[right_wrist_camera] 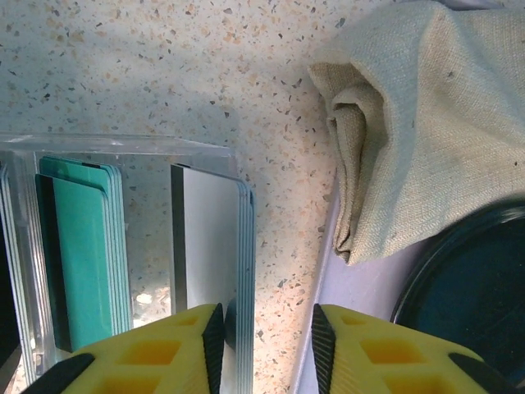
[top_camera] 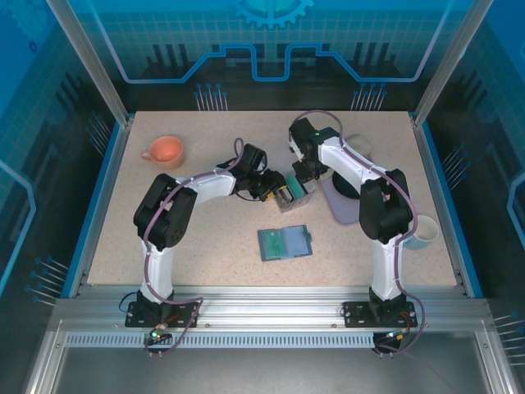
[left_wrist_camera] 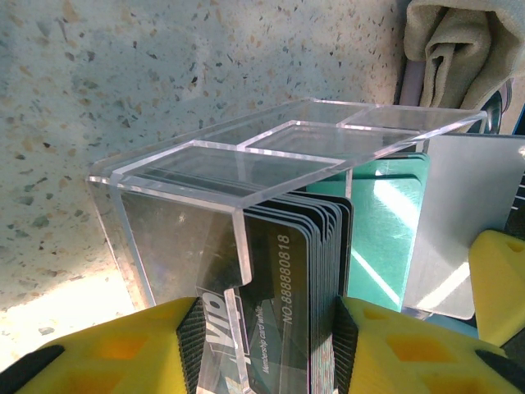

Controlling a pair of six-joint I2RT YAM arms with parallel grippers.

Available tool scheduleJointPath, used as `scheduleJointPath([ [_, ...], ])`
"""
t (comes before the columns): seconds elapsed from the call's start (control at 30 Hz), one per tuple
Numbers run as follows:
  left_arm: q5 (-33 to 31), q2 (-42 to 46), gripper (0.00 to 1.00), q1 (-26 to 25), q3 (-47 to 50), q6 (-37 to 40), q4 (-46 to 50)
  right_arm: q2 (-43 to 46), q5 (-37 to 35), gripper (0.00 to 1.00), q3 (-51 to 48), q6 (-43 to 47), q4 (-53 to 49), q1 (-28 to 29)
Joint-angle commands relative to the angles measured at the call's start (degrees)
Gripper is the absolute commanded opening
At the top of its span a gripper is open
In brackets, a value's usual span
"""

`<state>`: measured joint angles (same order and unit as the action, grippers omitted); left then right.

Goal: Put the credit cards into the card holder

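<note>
My left gripper (left_wrist_camera: 267, 328) is shut on one end of a clear plastic box (left_wrist_camera: 180, 222), clamping the compartment of dark credit cards (left_wrist_camera: 295, 271). Teal cards (left_wrist_camera: 381, 213) and grey cards (left_wrist_camera: 463, 222) stand in the other compartments. My right gripper (right_wrist_camera: 267, 336) is open over the box's far end; its left pad rests against the grey cards (right_wrist_camera: 209, 238) and its right pad stands apart over bare table. From above, both grippers (top_camera: 271, 187) (top_camera: 302, 182) meet at the box (top_camera: 291, 197). The teal-blue card holder (top_camera: 285, 243) lies open nearer the arms.
A beige cloth (right_wrist_camera: 426, 115) and a dark round dish (right_wrist_camera: 467, 279) sit on a lilac mat (top_camera: 344, 205) just right of the box. An orange cup (top_camera: 166, 151) stands at the back left, and a white mug (top_camera: 422, 231) at the right.
</note>
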<state>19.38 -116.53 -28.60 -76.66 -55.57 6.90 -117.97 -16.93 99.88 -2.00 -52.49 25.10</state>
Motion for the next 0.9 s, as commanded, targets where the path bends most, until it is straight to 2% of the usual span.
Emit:
scheduleJointPath([
  [0.0, -0.7, -0.1, 0.46, 0.4, 2.3, -0.7, 4.7, 1.1, 1.1, 0.36, 0.6, 0.4, -0.8, 0.3],
  [0.13, -0.8, -0.1, 0.46, 0.4, 2.4, -0.7, 4.6, 0.2, 3.4, 0.44, 0.8, 0.5, -1.0, 0.2],
  [0.57, -0.7, -0.2, 0.46, 0.4, 1.9, -0.7, 4.8, -5.0, 2.9, 0.44, 1.4, 0.2, -1.1, 0.2],
  [0.87, -0.7, -0.1, 0.46, 0.4, 1.9, -0.6, 4.9, -1.7, -0.9, 0.44, 1.2, 0.4, -0.5, 0.5],
])
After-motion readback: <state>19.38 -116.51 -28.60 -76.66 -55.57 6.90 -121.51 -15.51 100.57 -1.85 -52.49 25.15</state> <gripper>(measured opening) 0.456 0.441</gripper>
